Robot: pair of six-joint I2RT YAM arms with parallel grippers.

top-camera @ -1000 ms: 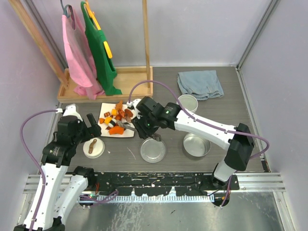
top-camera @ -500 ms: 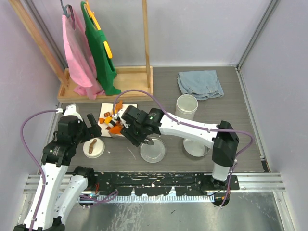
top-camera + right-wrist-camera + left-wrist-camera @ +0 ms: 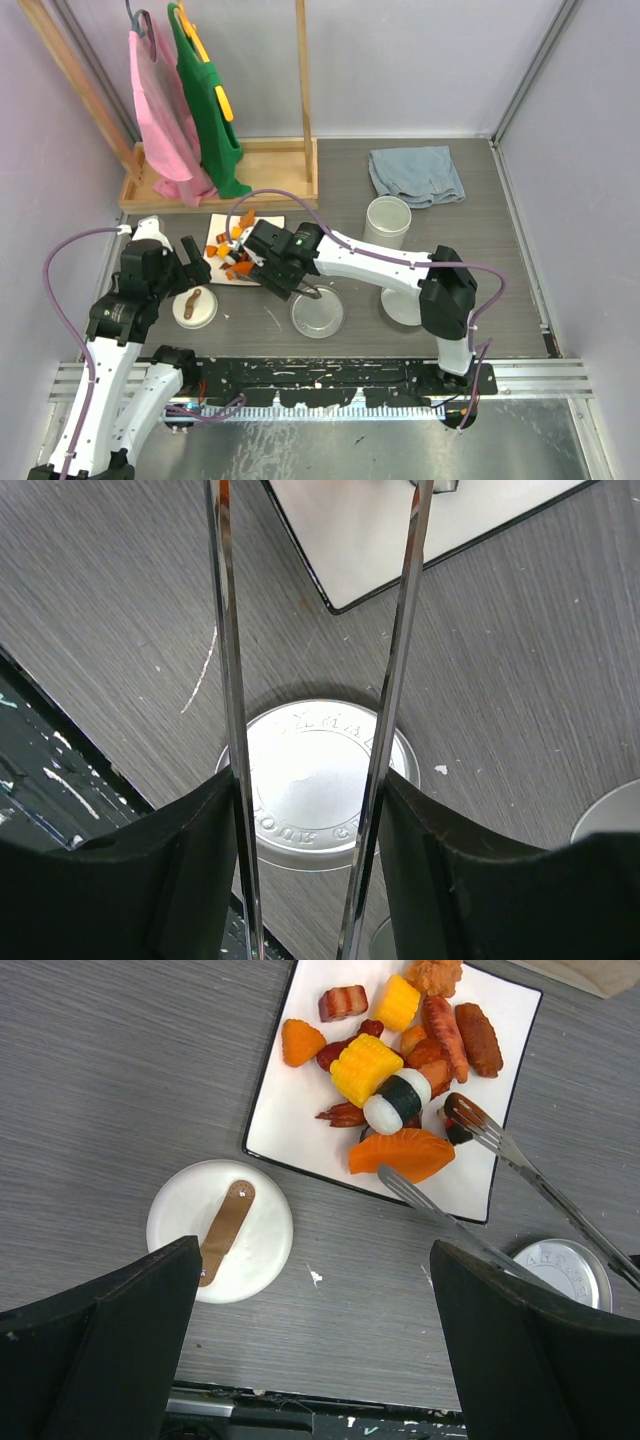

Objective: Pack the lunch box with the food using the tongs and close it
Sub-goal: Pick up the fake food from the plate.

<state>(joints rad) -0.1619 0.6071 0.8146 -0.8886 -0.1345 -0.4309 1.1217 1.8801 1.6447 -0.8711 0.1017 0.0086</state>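
Likely trouble first. The right hand is closed partway on the tongs, pinching their two arms, which stand sprung apart. Tong tips rest on the white plate ahead of that hand, either side of an orange piece of the food. A weak or off-centre squeeze could let the piece slip, skid off the plate, or drop short of the lunch box. The white tub and steel tin sit well behind the hand, steel lid right under it. The left hand is wide open and empty, white lid just below it.

Room: pale lilac walls, grey wood-grain table, wooden rack with garments, blue cloth far beyond.
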